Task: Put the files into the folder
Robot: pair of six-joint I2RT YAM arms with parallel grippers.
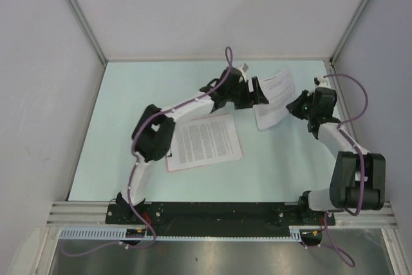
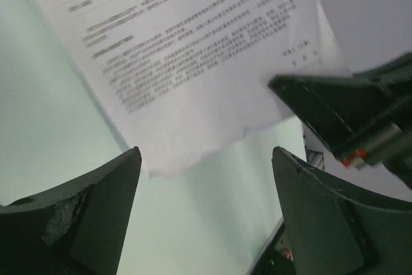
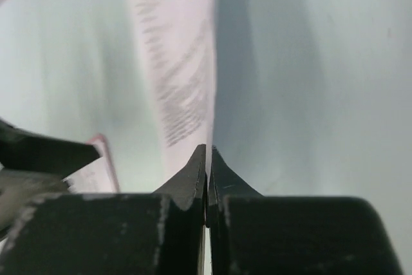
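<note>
Grey walls (image 1: 206,11) enclose the pale green table (image 1: 129,107); right fingers (image 3: 190,178) pinch a paper sheet (image 1: 275,88), left fingers (image 2: 96,223) spread wide.

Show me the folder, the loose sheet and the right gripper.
folder (image 1: 172,165): top view, its bare pink corner.
loose sheet (image 2: 193,62): left wrist view, the printed middle.
right gripper (image 3: 206,159): right wrist view, between its shut fingertips.

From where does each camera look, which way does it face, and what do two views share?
Top external: above and behind the bases, looking down on the pale green table; both arms, left gripper and right gripper show.
Left wrist: on the left arm, facing the white printed paper sheet; its open fingers show.
Right wrist: on the right arm, looking along that sheet's edge; its shut fingers show.
Shared: all see the sheet.
</note>
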